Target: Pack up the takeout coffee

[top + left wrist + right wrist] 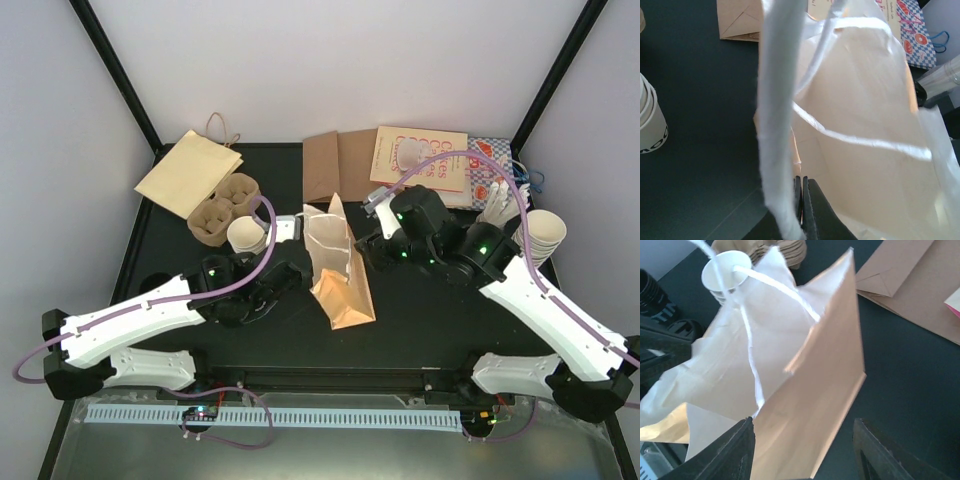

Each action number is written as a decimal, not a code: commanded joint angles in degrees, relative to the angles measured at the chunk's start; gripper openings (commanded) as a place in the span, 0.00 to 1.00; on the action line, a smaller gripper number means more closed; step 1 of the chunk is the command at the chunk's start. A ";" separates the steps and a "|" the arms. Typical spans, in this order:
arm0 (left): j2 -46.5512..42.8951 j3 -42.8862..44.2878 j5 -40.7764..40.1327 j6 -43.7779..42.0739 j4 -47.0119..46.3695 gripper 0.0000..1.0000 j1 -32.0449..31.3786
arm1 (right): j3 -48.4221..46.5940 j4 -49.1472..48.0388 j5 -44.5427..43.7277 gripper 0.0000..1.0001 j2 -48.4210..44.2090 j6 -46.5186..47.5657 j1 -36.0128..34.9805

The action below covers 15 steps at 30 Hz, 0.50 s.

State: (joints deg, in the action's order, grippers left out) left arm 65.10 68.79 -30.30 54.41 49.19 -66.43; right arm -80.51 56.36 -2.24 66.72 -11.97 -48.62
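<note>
A tan paper bag [338, 268] stands in the middle of the black table, its mouth open and its white handles loose. My left gripper [300, 262] is at the bag's left side. In the left wrist view it [802, 200] is shut on the bag's [865, 125] edge. My right gripper [372, 245] is at the bag's right side. In the right wrist view it [805, 452] is open, with the bag's [815, 390] side wall between its fingers [735, 450]. No lidded coffee cup shows in any view.
A brown pulp cup tray [224, 210] sits at the back left, with a stack of lidless white cups [245, 235] beside it. Flat paper bags [190, 170] and printed bags [420, 160] lie along the back. More cups [543, 235] stand at the right.
</note>
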 commanded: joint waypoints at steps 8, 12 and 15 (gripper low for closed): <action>-0.79 -0.50 2.61 -1.23 -3.53 0.01 0.34 | -8.09 9.18 -8.68 0.57 8.11 -4.09 -6.85; -0.76 -0.50 3.03 -1.37 -4.54 0.02 0.36 | -10.60 11.97 -11.85 0.61 9.66 -8.23 -9.16; -0.62 -0.50 3.25 -1.00 -5.01 0.02 0.34 | -12.30 15.96 -16.20 0.67 11.56 -12.11 -11.48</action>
State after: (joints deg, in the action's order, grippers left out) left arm 64.95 68.25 -27.99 53.98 45.98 -66.39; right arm -89.67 66.24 -11.38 77.10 -18.17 -57.56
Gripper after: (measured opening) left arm 0.016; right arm 0.637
